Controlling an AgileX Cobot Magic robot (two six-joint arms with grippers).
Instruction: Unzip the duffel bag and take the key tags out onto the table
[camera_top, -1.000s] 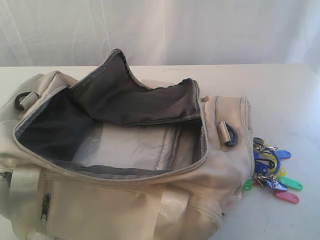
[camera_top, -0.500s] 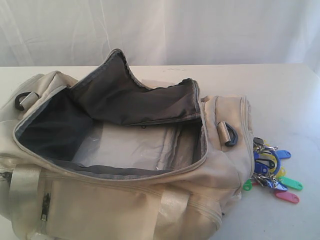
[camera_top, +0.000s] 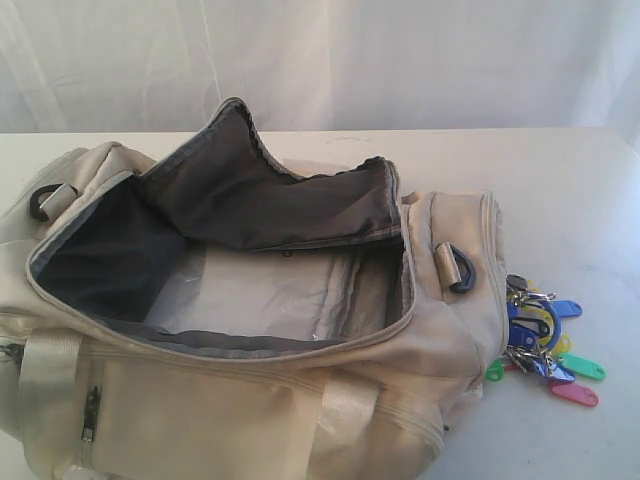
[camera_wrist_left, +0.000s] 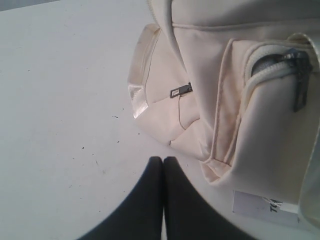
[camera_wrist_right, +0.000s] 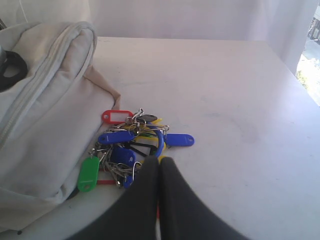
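Cream fabric fills most of what we see: the bag (camera_top: 300, 400) lies on the white desk (camera_top: 570, 190) with its main opening unzipped and gaping wide. The flap stands up so that its dark grey lining (camera_top: 270, 205) faces us. At the bottom of the open compartment we make out a pale, glossy sheet (camera_top: 255, 295); what it is we cannot tell. A black D-ring (camera_top: 462, 268) sits on the end of the bag at the right of the exterior view. A shiny strap (camera_top: 45, 375) runs down the near side at the left.

The key tags (camera_top: 545, 345) lie outside the bag, on the desk, bunched just beside that right-hand end; whether they touch the fabric we cannot tell. We see blue, green, pink, red and yellow tags on metal rings.

The right claw (camera_wrist_right: 159, 162) points at the bunch, its tips well short of it and its two dark fingers pressed together with nothing between them. The left claw (camera_wrist_left: 163, 162) is likewise pressed together and empty. It is close to an end of the bag, where a small grey zip pull (camera_wrist_left: 181, 90) and a white label (camera_wrist_left: 260, 206) show.
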